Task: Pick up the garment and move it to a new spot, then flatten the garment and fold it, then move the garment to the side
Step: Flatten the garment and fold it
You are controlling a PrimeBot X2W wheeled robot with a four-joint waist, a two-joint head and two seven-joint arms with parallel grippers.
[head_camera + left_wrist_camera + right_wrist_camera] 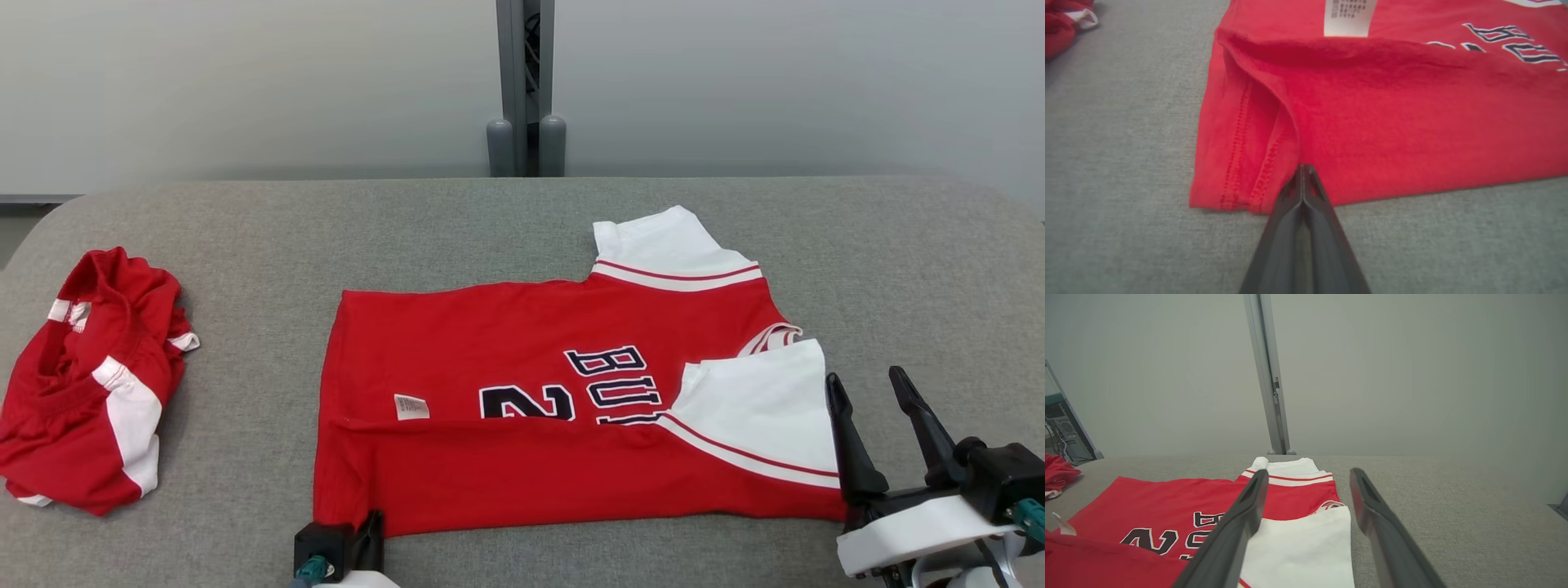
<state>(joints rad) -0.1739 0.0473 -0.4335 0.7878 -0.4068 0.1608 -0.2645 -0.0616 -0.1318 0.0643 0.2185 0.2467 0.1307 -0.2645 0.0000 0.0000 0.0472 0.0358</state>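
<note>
Garment [531,474], red, white-sleeved, half-folded; left end effector [1303,169] pinches its hem, right end effector [865,377] gapes.

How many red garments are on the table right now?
2. The jersey lies part-folded at the middle of the table; a crumpled red-and-white garment sits at its left end. Nothing suggests another is hidden.

Grey table [506,237]: red jersey [531,465], red bundle [73,408]

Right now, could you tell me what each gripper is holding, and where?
The left gripper pinches the red jersey at its near edge by the hem corner; the right gripper is open, holding nothing.
</note>
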